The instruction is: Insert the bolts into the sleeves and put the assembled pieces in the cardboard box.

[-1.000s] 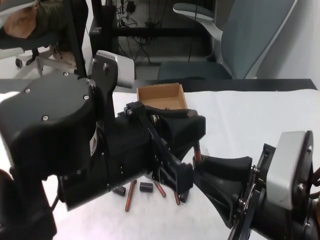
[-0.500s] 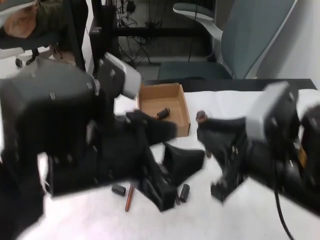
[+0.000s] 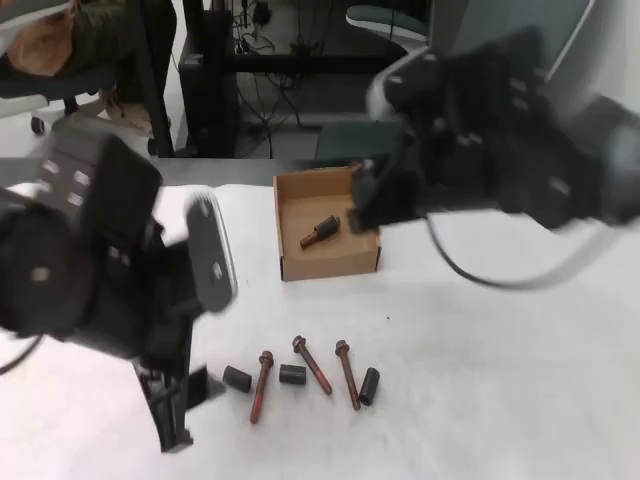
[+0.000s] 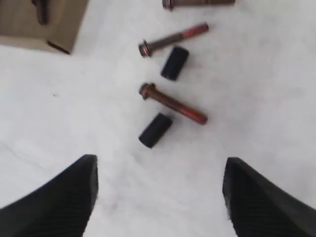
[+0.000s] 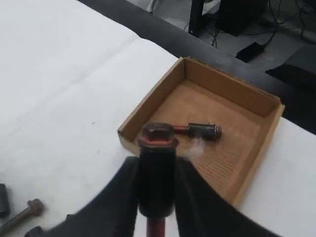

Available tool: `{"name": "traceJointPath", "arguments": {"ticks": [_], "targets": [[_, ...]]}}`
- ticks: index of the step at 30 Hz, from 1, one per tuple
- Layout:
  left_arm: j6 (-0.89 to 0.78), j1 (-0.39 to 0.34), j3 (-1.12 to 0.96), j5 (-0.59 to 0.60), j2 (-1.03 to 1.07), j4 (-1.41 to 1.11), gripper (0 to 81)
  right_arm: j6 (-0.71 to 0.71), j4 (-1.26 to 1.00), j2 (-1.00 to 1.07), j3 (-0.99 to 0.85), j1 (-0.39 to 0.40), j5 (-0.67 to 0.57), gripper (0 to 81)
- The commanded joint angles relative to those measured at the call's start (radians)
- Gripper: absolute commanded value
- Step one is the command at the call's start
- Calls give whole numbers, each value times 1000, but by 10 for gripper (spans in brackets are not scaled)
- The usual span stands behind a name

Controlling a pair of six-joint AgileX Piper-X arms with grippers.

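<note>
The left gripper points downward with its fingers spread wide, while the right gripper, held higher, pinches a sleeved bolt.

White cloth over the bench, smooth, evenly lit, with soft shadows only. Behind it, along the far edge, a dark strip of bare benchtop. Beyond that, pale floor. Straight ahead, a black desk frame on upright legs, with loose cables hanging and trailing beneath. To the right of the frame, a grey-blue office chair pushed close to the bench. At far left, a second chair's white wheeled base. At far right, a pale wall. In the right wrist view, the same dark bench edge, a black upright leg and a cabled black box lying on grey floor.
</note>
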Motion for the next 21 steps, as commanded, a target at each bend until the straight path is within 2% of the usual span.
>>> {"name": "traceJointPath", "arguments": {"ticks": [1,5,7,14,18,21], "targets": [[117,6,-12,-28,95,-24,661,-7,43,124,-157,-12,13,6],[196,2,-27,-85,228,-39,592,42,100,276,-300,-24,79,6],[232,2,-35,-131,279,-40,592,42,100,338,-344,-29,85,6],[273,-17,-80,-135,382,-126,592,121,100,465,-448,-45,107,6],[312,-21,-138,-198,431,-137,592,121,100,521,-478,-45,107,6],[321,-21,-177,-197,472,-133,592,121,106,550,-496,-50,128,6]]}}
